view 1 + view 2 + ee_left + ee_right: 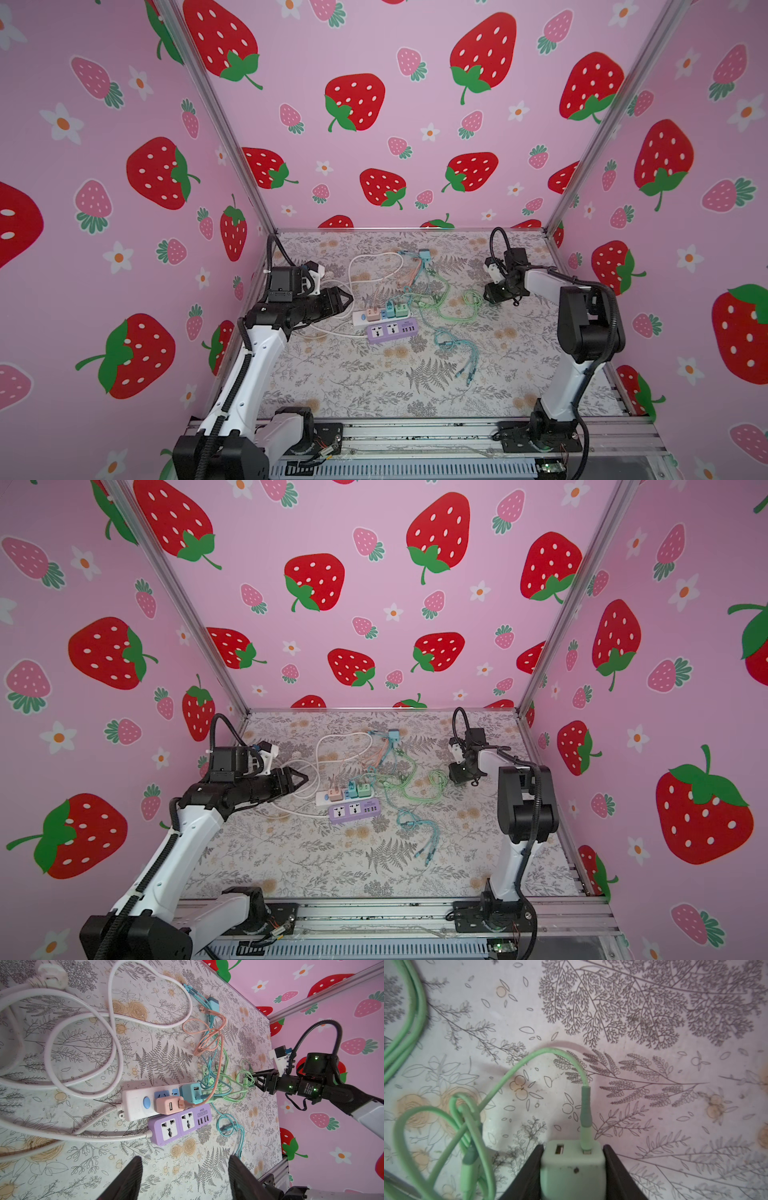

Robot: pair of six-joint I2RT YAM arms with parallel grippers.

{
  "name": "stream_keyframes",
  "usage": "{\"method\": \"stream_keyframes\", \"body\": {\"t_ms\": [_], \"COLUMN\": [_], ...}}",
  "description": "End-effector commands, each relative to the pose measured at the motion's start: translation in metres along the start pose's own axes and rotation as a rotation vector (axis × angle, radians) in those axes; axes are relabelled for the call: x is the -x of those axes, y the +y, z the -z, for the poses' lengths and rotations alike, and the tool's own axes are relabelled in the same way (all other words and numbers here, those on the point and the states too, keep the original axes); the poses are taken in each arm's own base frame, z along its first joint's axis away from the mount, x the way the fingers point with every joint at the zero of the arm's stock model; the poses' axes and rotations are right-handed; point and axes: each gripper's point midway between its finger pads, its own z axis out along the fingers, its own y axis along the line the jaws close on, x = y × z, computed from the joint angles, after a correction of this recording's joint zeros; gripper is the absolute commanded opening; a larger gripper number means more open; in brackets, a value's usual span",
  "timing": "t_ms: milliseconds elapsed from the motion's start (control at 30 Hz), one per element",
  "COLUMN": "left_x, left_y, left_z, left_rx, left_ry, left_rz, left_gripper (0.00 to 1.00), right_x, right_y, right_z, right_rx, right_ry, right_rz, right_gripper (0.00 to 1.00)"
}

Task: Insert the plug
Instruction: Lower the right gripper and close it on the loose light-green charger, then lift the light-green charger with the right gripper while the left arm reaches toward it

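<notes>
- We see the right tool (572, 1146) pinching the green plug (572, 1169), a matte, round-edged cube with two slots in its face. The black fingers (529, 1174) press against its two sides.
- A smooth green cable (529, 1057) leaves one slot and arches over the table (654, 1105), whose covering is printed with grey ferns and pale flowers.
- The plug sits right of the cable tangle, well apart from the strips.
- The left tool (185, 1158) is spread and empty, to the left of the strips.
- The left wrist view alone gives detail. A glossy white power strip (135, 1105) carries pink and teal cubes, and just beside it lies a lilac power strip (176, 1128) with two bare sockets.
- In both top views the right tool hides the plug, so only the right wrist view shows the grip.
</notes>
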Motion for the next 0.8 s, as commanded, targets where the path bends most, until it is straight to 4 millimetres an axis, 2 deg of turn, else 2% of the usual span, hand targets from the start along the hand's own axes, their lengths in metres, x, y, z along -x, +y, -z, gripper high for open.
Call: {"method": "stream_keyframes", "body": {"t_ms": [0, 200, 467, 567, 767], "left_x": [-0.004, -0.019, -0.032, -0.037, -0.048], "left_y": [-0.018, -0.051, -0.101, -0.121, -0.156], "left_z": [-0.006, -0.021, -0.031, -0.035, -0.047], "left_rx": [-0.047, -0.076, -0.149, -0.19, -0.235], "left_ry": [0.013, 0.051, 0.057, 0.05, 0.037], "left_rz": [-0.06, -0.173, -0.298, -0.347, -0.428], "left_gripper": [0.68, 0.69, 0.7, 0.7, 0.71], "right_x": [0.014, 0.035, 0.059, 0.063, 0.059], "right_y": [0.017, 0.041, 0.079, 0.096, 0.125], "right_z": [0.021, 0.057, 0.125, 0.15, 0.184], "right_rx": [0.067, 0.179, 0.375, 0.469, 0.537], "right_ry": [-0.076, -0.24, -0.464, -0.538, -0.614], "right_rz": [-0.036, -0.117, -0.189, -0.222, -0.271], "right_gripper": [0.41, 0.35, 0.3, 0.3, 0.3]}}
